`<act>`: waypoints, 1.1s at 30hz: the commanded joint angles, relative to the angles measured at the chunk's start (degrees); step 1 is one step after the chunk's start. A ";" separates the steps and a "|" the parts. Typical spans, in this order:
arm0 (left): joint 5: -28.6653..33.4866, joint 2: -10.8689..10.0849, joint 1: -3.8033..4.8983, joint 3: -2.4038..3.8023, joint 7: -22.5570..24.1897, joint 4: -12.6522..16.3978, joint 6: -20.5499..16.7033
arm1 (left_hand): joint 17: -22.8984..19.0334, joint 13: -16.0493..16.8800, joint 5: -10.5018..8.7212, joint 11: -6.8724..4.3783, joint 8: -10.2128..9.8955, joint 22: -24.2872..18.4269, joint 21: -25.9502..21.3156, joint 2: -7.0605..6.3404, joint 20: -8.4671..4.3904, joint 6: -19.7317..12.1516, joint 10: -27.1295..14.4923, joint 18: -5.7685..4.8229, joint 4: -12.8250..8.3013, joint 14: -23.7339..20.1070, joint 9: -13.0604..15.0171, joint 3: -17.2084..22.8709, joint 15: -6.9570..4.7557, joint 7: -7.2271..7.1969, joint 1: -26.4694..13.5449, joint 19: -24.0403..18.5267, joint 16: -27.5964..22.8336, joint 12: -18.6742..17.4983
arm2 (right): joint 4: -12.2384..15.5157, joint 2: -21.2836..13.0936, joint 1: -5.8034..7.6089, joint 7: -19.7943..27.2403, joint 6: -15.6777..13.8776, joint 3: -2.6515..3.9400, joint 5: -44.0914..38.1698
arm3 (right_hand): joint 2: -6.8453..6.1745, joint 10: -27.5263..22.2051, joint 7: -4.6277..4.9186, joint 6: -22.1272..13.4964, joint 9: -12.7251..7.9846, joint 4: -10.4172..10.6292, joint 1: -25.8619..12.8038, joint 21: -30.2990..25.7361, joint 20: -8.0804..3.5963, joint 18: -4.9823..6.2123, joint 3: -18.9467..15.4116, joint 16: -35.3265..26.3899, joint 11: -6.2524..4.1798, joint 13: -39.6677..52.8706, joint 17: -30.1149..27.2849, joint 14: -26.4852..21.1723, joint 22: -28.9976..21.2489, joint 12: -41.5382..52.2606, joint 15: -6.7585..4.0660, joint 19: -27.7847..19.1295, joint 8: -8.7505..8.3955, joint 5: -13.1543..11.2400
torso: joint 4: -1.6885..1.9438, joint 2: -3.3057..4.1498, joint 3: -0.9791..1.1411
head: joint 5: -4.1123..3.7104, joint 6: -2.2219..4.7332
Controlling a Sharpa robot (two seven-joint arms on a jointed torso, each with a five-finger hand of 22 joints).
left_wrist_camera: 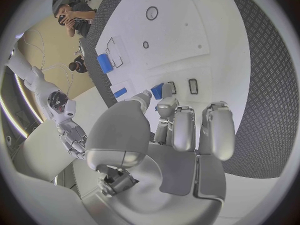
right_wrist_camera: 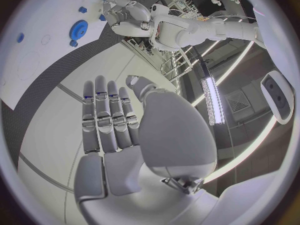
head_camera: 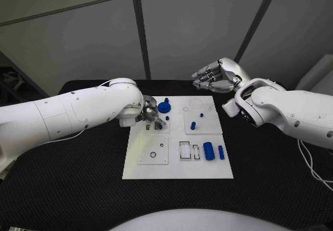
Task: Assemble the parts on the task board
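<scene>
The white task board (head_camera: 177,166) lies in the middle of the black table. My left hand (head_camera: 150,114) hangs low over the board's far left part and pinches a small blue part (left_wrist_camera: 157,90) between thumb and a fingertip, close to a small dark slot (left_wrist_camera: 192,86). A blue gear (head_camera: 164,107) stands just beside that hand. Two small blue pegs (head_camera: 202,115) (head_camera: 193,125) stand right of it. A thick blue cylinder (head_camera: 207,150) and a thin blue pin (head_camera: 221,152) lie at the board's right edge. My right hand (head_camera: 216,77) is raised beyond the board's far right corner, fingers straight, holding nothing.
A rectangular recess (head_camera: 185,149) and a small ring (head_camera: 152,155) mark the board's near half. Black matting (head_camera: 69,183) surrounds the board on all sides. In the right wrist view the blue gear (right_wrist_camera: 79,30) and my left hand (right_wrist_camera: 122,10) lie far from the palm (right_wrist_camera: 119,135).
</scene>
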 commanded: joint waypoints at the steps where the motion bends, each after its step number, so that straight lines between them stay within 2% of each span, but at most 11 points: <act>1: 0.24 0.10 0.05 0.00 -0.32 -0.03 -0.52 | 4.15 -0.08 -0.21 -0.36 0.31 0.13 0.31 -0.52 -0.21 -0.26 -0.22 -0.10 -0.02 2.83 0.11 0.76 -0.36 0.02 -0.19 0.55 -0.33 -0.39 | -0.01 0.06 0.12 0.03 0.50 0.05 -0.05 | 0.27 -0.06 0.18 -0.01 0.00 -0.20 -0.51 -0.09 0.48 0.10 0.03 -0.20 0.17 -0.08 -0.05 -0.26 -0.05 -0.30 0.04 -0.01 -0.37 0.35 | -0.01 -0.01 0.02 | -0.03 0.01; 13: 0.36 0.16 0.05 0.01 -0.32 -0.13 -0.58 | 4.21 -0.56 -0.19 -0.42 0.28 0.24 0.26 -1.22 -0.24 -0.42 -0.42 -0.10 -0.62 2.84 0.53 4.37 -0.40 -0.03 -0.32 0.53 -0.40 -0.75 | -0.15 0.14 0.12 -0.17 0.67 0.05 -0.09 | 0.29 -0.08 0.19 -0.03 0.00 -0.23 -0.50 -0.14 0.50 0.10 0.05 -0.22 0.18 -0.09 -0.07 -0.27 -0.08 -0.30 0.05 -0.01 -0.37 0.41 | 0.01 0.00 -0.01 | -0.15 -0.04; 19: 0.47 0.24 0.05 0.01 -0.34 -0.16 -0.34 | 4.28 -0.78 -0.18 -0.54 0.22 0.37 0.24 -1.49 -0.32 -0.63 -0.52 -0.10 -2.05 2.86 0.84 7.65 -0.50 -0.15 0.44 0.54 -0.42 -0.94 | -0.14 0.17 0.12 -0.24 0.73 0.05 -0.10 | 0.34 -0.11 0.19 -0.06 0.00 -0.30 -0.44 -0.23 0.51 0.12 0.12 -0.25 0.18 -0.10 -0.12 -0.30 -0.14 -0.29 0.06 0.00 -0.37 0.57 | -0.02 0.04 0.01 | -0.13 -0.08; 24: 1.06 0.27 0.04 0.01 -0.33 -0.15 -0.26 | 4.33 -1.26 -0.04 -0.63 0.19 0.45 0.14 -1.92 -0.44 -0.85 -0.75 -0.08 -4.63 2.87 1.26 12.66 -0.62 -0.24 1.12 0.52 -0.50 -1.42 | -0.18 0.19 0.12 -0.28 0.78 0.05 -0.12 | 0.36 -0.15 0.21 -0.09 0.01 -0.38 -0.41 -0.34 0.54 0.13 0.18 -0.27 0.20 -0.12 -0.18 -0.31 -0.20 -0.29 0.07 0.03 -0.37 0.86 | 0.02 -0.03 -0.02 | -0.12 -0.32; 25: 1.19 0.27 0.04 0.01 -0.33 -0.14 -0.34 | 4.35 -1.41 0.25 -0.65 0.19 0.42 0.07 -1.99 -0.48 -0.94 -0.84 -0.06 -5.34 2.88 1.37 13.83 -0.62 -0.18 1.27 0.49 -0.51 -1.58 | -0.19 0.20 0.12 -0.28 0.79 0.05 -0.12 | 0.36 -0.15 0.21 -0.09 0.01 -0.38 -0.41 -0.34 0.54 0.13 0.18 -0.27 0.20 -0.12 -0.18 -0.31 -0.20 -0.29 0.07 0.03 -0.37 0.86 | 0.04 -0.03 -0.01 | -0.12 -0.31; 27: 1.40 0.27 0.04 0.01 -0.31 -0.13 -0.65 | 4.35 -1.72 2.62 -0.66 0.25 0.38 -0.02 -2.09 -0.50 -1.13 -1.01 -0.05 -6.76 2.88 1.61 15.93 -0.66 -0.23 1.56 0.45 -0.56 -1.90 | -0.21 0.22 0.12 -0.30 0.83 0.05 -0.13 | 0.37 -0.18 0.22 -0.12 0.01 -0.45 -0.38 -0.44 0.56 0.14 0.23 -0.28 0.21 -0.13 -0.23 -0.32 -0.26 -0.27 0.08 0.08 -0.37 1.15 | 0.06 -0.03 0.01 | -0.11 -0.30; 28: 1.59 0.25 0.03 0.01 -0.30 -0.12 -0.81 | 4.38 -1.71 3.07 -0.66 0.39 0.25 -0.16 -2.22 -0.52 -1.17 -1.01 -0.01 -7.51 2.89 1.81 16.96 -0.65 -0.19 1.59 0.39 -0.55 -1.91 | -0.23 0.23 0.12 -0.32 0.85 0.05 -0.13 | 0.37 -0.18 0.22 -0.12 0.01 -0.46 -0.38 -0.44 0.56 0.14 0.23 -0.28 0.21 -0.13 -0.24 -0.32 -0.26 -0.27 0.08 0.08 -0.37 1.16 | 0.06 -0.04 0.00 | -0.07 -0.28; 33: 3.16 0.03 0.02 0.01 -0.22 0.00 -1.84 | 4.41 -1.60 3.80 -0.78 1.11 0.23 -0.32 -1.84 -0.55 -1.67 -0.96 0.02 -10.43 2.89 2.76 21.40 -0.70 -0.26 1.90 0.34 -0.62 -1.90 | -0.30 0.28 0.12 -0.41 0.95 0.05 -0.16 | 0.36 -0.20 0.24 -0.14 0.01 -0.54 -0.38 -0.55 0.57 0.15 0.27 -0.29 0.22 -0.14 -0.30 -0.32 -0.33 -0.26 0.08 0.13 -0.36 1.48 | 0.02 -0.06 -0.01 | -0.08 -0.31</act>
